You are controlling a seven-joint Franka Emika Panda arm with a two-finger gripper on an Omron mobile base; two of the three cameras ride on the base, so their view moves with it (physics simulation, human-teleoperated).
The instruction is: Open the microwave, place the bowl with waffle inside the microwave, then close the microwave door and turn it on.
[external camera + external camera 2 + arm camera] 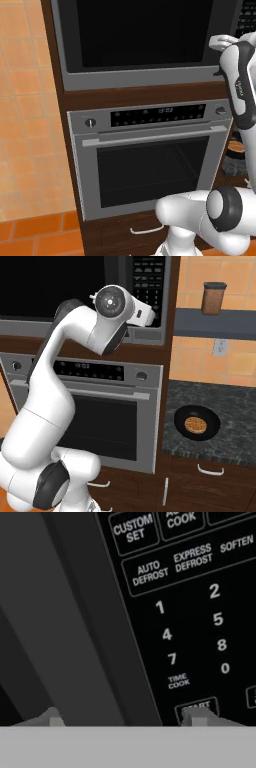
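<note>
The microwave (pixel 140 35) sits built in above the oven, and its black glass door (pixel 45 286) is closed. My gripper (pixel 125 718) is right up against the microwave's right side, beside the keypad (pixel 195 612). Its two fingertips (pixel 52 717) stand wide apart, open, on either side of the dark vertical door handle (pixel 95 627). From the base, my hand (pixel 149 315) covers the handle just left of the keypad (pixel 148 278). The black bowl (pixel 212 423) holding the waffle (pixel 196 425) rests on the dark counter to the right.
Below the microwave is a silver oven (pixel 150 165) with two knobs and a horizontal bar handle. A brown jar (pixel 213 298) stands on a shelf above the counter (pixel 235 406). Drawers with white handles (pixel 210 471) run under the counter.
</note>
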